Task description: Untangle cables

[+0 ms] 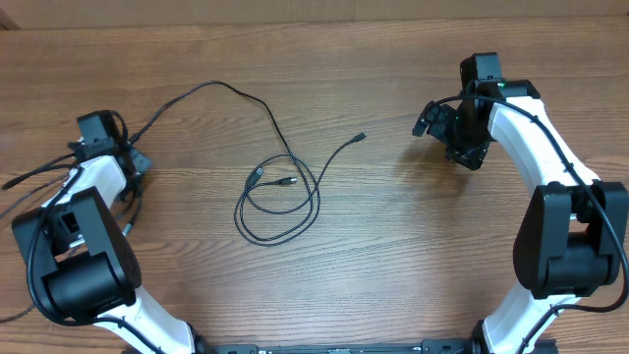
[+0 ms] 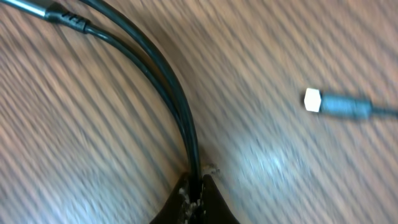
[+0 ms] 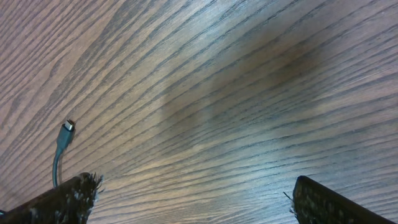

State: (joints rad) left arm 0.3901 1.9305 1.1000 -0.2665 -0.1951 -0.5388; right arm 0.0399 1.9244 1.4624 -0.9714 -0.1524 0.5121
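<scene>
The cables (image 1: 278,202) lie mid-table as thin black cords looped into a loose coil. One strand runs up and left toward my left gripper (image 1: 139,159), and a free plug end (image 1: 361,136) points right. In the left wrist view my left gripper (image 2: 198,182) is shut on two black cords (image 2: 168,81) running side by side, and a silver-tipped plug (image 2: 314,100) lies loose to the right. My right gripper (image 1: 442,128) hovers at the upper right, apart from the coil. It is open (image 3: 194,185) over bare wood, with a small plug end (image 3: 66,129) near its left finger (image 3: 74,196).
The table (image 1: 393,256) is wood-grain. The arms' own thicker black wires bunch around the left arm (image 1: 74,246) at the left edge. The right arm (image 1: 565,226) stands at the right edge.
</scene>
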